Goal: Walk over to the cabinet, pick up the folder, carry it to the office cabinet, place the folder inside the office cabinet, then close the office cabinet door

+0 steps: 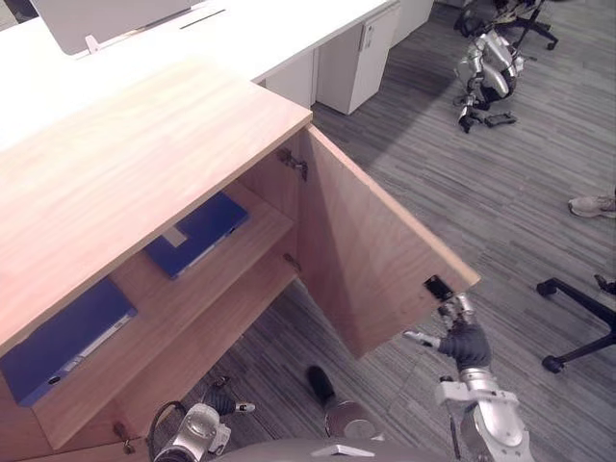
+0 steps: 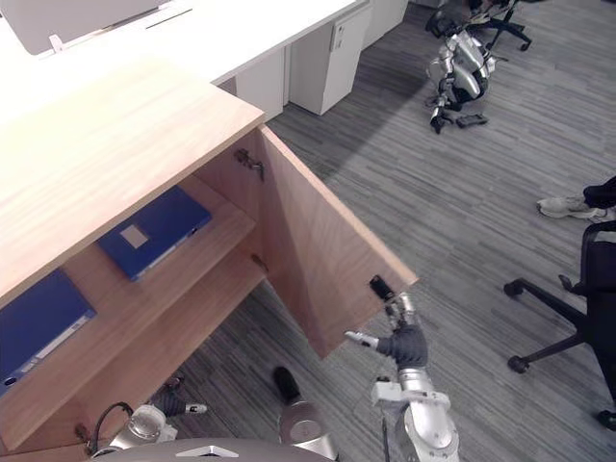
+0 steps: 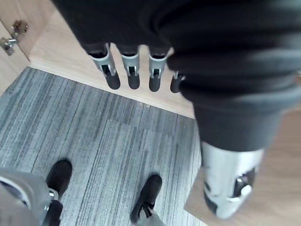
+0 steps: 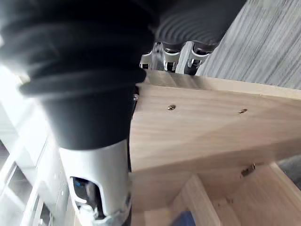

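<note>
A: The right hand (image 1: 464, 339) is at the edge of the open light-wood cabinet door (image 1: 371, 255); its grasp is unclear.
B: The left hand (image 3: 129, 70) hangs relaxed. A flat blue folder (image 1: 197, 234) lies on the inner wooden shelf (image 1: 164, 308), a second blue folder (image 1: 63, 337) further along.

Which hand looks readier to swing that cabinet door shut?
Right. The right hand is at the open door's free edge; the left hand hangs low near the floor, away from that edge.
</note>
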